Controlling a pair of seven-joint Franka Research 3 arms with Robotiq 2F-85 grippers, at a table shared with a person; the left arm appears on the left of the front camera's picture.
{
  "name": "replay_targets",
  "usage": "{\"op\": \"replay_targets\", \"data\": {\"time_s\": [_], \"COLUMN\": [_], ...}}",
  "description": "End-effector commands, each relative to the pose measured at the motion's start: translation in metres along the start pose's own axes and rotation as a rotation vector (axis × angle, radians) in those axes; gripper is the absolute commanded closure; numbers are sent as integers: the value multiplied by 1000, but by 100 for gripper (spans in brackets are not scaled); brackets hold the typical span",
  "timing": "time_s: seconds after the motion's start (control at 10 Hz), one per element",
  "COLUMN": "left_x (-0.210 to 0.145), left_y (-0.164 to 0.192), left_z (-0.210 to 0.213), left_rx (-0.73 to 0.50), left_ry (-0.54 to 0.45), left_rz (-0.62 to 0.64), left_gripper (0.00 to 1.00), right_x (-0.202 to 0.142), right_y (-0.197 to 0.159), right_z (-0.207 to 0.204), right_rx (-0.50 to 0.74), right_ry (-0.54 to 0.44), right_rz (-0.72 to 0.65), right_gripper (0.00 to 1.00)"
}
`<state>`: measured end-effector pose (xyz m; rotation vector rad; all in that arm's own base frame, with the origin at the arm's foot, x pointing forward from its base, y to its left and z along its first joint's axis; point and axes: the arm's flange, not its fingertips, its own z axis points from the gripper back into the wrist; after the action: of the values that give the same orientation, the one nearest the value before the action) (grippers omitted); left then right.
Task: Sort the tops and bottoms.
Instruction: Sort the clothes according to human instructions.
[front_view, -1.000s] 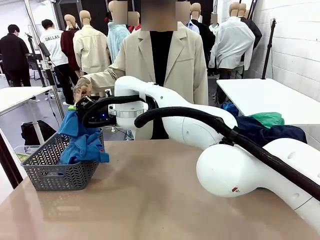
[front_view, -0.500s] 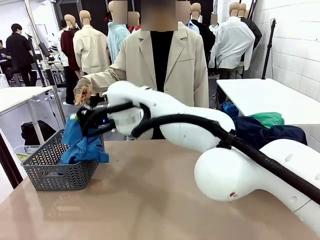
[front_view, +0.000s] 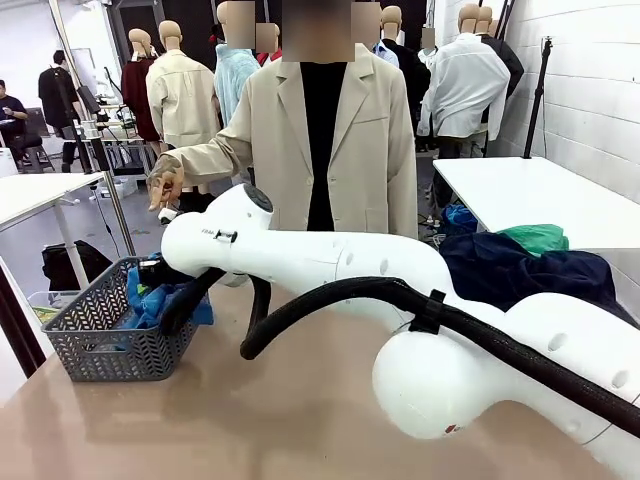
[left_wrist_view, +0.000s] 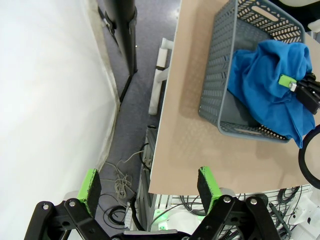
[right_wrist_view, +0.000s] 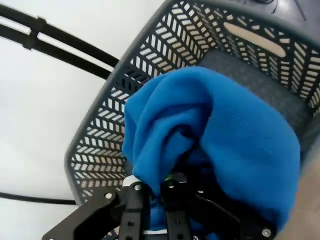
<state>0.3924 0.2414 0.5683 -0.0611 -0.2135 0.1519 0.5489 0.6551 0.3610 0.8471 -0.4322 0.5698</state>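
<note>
Sorting has begun: the bright blue cloth garment (front_view: 160, 300) lies inside the grey plastic basket (front_view: 100, 345), the right gripper (right_wrist_view: 155, 192) pinched shut on it. Far from the basket, dark navy (front_view: 520, 270) and green (front_view: 535, 238) clothes wait. The left gripper (left_wrist_view: 150, 187) hangs apart, empty. The arm hides much.

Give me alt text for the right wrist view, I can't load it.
The right gripper, jaws nearly shut, pinches a fold of the bright blue garment bunched inside the grey mesh basket. A pale surface lies beyond the basket's rim.
</note>
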Motion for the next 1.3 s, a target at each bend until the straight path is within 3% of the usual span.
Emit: {"op": "replay_targets", "data": {"time_s": [0.0,0.3,0.4,0.9,1.1,1.2], "left_x": [1,1,1,1,1,1], "left_y": [0,0,0,0,0,0], "left_z": [2,2,2,2,2,2], "left_rx": [-5,-5,-5,-5,-5,-5], "left_ry": [5,5,5,5,5,5], "left_rz": [12,12,12,12,12,12], "left_gripper": [0,0,0,0,0,0], "right_x": [63,55,55,54,53,55], "right_y": [-12,2,9,72,92,99], "right_z": [-93,-90,-89,-86,-81,-73], "right_rx": [-52,-76,-83,-80,-161,-273], "right_ry": [83,114,128,145,97,69], "right_rz": [-23,2,15,207,267,297], "right_gripper": [64,6,0,0,0,0]}}
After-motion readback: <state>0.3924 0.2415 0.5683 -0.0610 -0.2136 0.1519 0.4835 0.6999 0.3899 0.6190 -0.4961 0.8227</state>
